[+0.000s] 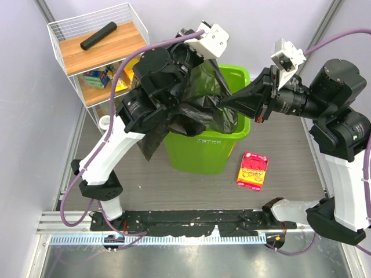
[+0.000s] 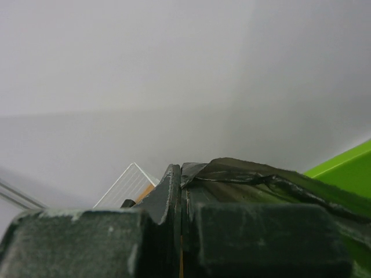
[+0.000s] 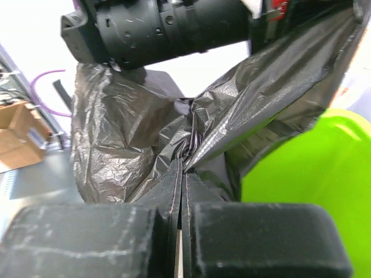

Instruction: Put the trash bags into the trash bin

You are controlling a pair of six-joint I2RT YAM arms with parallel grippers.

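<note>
Trash bags [image 1: 200, 107], crinkled black, bunched over the mouth of the trash bin [image 1: 203, 152], one flap hanging down its left outer wall. Bin upright mid-worktop [image 1: 278, 147], nearer the far edge. Left pincer [image 2: 178, 191] pressed together on the bag's upper edge above the far rim; right pincer [image 3: 180, 174] pinching a fold over the right side. Red snack packet [image 1: 253, 170] flat just right of the bin.

glossy black trash bags [image 1: 200, 107], lime-green trash bin [image 1: 203, 153]
</note>
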